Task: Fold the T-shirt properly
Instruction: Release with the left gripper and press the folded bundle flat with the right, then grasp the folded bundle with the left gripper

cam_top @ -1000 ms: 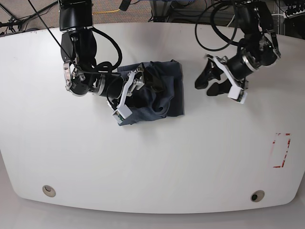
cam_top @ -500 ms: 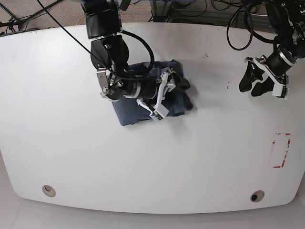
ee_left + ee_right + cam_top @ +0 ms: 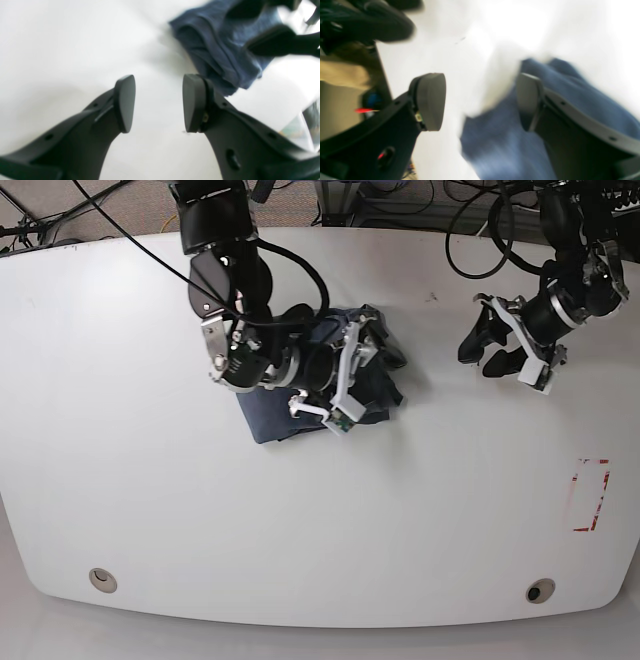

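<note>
A white desk (image 3: 150, 510) carries a dark blue T-shirt (image 3: 270, 415), bunched into a rough folded bundle left of centre. The right gripper (image 3: 372, 370) hangs over the bundle's right edge, fingers (image 3: 430, 100) apart with nothing between them; half a second ago it sat in much the same spot, and a second ago it was further left on the cloth. The shirt's right edge now looks more rumpled, so the fold likely needs tidying. The left gripper (image 3: 492, 352), fingers (image 3: 125, 102) apart and empty, has swung back toward the shirt.
</note>
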You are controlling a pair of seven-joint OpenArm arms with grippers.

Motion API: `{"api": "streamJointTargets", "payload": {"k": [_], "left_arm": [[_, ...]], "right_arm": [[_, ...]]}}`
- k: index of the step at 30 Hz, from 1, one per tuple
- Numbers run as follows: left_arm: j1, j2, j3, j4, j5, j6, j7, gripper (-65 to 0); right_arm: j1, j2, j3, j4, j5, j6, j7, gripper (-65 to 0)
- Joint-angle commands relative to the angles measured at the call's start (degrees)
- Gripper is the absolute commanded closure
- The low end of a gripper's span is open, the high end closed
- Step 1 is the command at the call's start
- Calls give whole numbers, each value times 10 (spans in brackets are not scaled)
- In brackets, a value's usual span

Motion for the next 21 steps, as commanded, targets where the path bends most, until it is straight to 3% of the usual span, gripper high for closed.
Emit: {"api": "streamJointTargets", "payload": {"k": [1,8,11,16,21], "left_arm": [[-21,15,33,13,16,-3,-15,-272],[-50,71,108,11,72,-3,-15,-272],[-72,100,152,9,111,-3,-15,-269],[-78,158,211,-13,207,-3,-16,-269],[-87,209,217,-46,278,-3,-16,-269]], "right_arm": [[9,24,29,28,2,2,8,-409],[11,71,104,28,2,2,9,-400],[12,83,136,20,2,12,10,-335],[42,99,156,-26,-4,56,10,-178],[75,99,156,-91,-4,59,19,-146]]}}
